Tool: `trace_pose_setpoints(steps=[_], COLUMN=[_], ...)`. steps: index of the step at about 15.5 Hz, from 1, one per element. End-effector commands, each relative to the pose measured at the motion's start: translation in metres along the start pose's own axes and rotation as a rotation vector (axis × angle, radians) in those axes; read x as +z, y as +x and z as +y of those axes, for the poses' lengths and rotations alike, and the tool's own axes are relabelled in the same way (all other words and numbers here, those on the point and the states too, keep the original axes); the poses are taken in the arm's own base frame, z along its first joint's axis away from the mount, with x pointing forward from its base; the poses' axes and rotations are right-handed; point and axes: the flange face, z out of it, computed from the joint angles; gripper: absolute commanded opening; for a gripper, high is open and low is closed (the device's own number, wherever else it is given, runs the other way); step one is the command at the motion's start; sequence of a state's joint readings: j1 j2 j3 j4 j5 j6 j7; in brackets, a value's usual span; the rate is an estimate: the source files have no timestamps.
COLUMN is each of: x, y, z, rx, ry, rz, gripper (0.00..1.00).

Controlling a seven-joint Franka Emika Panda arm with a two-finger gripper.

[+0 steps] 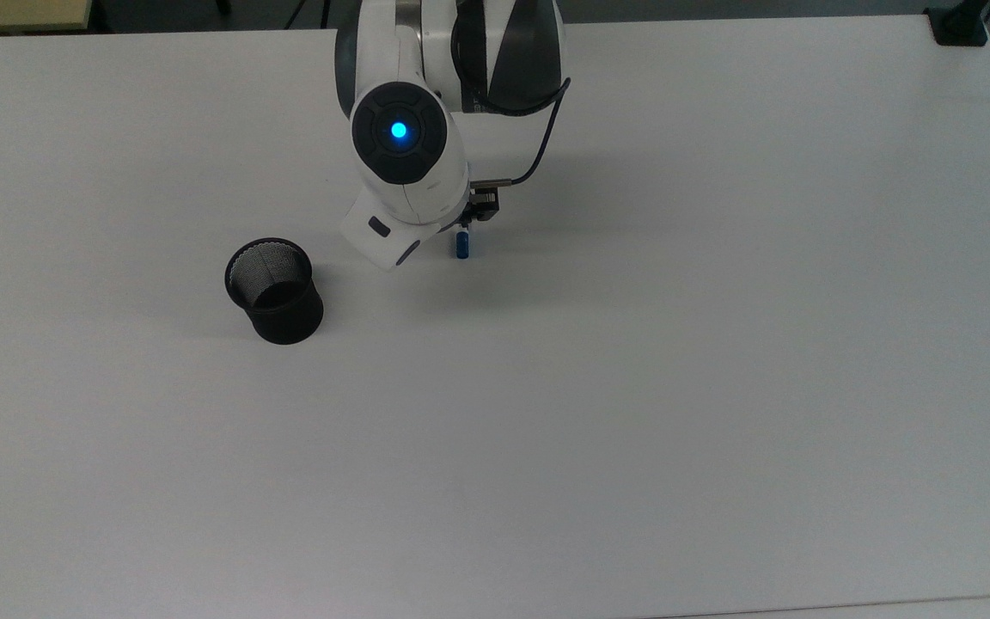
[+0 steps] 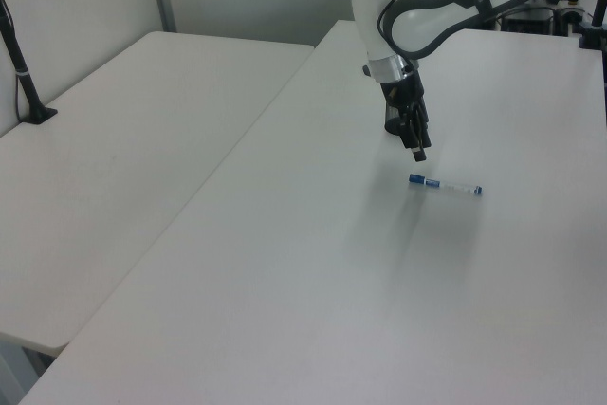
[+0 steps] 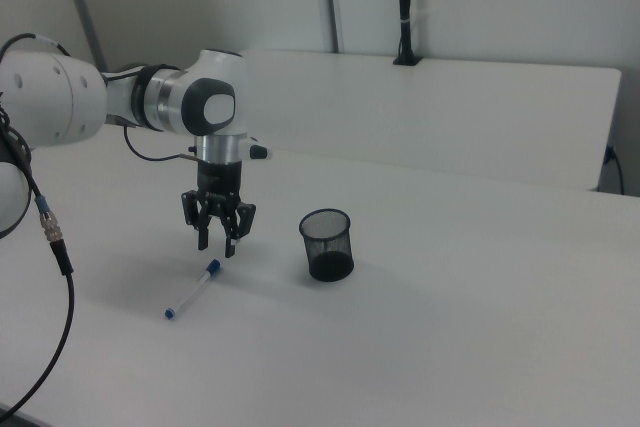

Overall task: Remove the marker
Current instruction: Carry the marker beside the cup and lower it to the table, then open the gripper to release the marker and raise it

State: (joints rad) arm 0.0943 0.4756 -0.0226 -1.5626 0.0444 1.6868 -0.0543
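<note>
While the white table [image 3: 480,347] stretches wide beneath it, the Franka arm [image 3: 150,102] reaches over the surface with its gripper [image 3: 217,244] pointed down and hanging just above the tabletop, fingers spread apart and holding nothing. A black mesh cup [image 3: 327,244] stands upright on the table, well to the right view's right of the gripper, and appears hollow in the top view [image 1: 274,291]. The marker [image 3: 193,289] lies flat on the table just below the gripper, apart from the fingers; in the left view it rests just beside the gripper's tip [image 2: 445,185], outside the cup.
</note>
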Motion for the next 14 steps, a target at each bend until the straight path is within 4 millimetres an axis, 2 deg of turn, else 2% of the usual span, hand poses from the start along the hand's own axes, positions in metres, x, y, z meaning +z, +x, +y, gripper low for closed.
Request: trace_pose_setpoints(steps=[1, 2, 3, 5, 8, 11, 14], x=[-0.013, -0.023, -0.034, -0.064, -0.102, -0.145, -0.173], y=[-0.001, -0.003, -0.008, -0.021, -0.04, -0.069, -0.096], z=[0.001, 0.004, 0.007, 0.017, 0.051, 0.082, 0.105], rx=[0.01, 0.023, 0.05, 0.071, 0.123, 0.179, 0.229], ry=[-0.02, -0.021, -0.024, -0.063, -0.058, -0.043, -0.027], rz=[0.035, 0.05, 0.072, 0.127, 0.198, 0.274, 0.324], gripper=[0.74, 0.91, 1.0, 1.0, 1.0, 1.0, 1.0])
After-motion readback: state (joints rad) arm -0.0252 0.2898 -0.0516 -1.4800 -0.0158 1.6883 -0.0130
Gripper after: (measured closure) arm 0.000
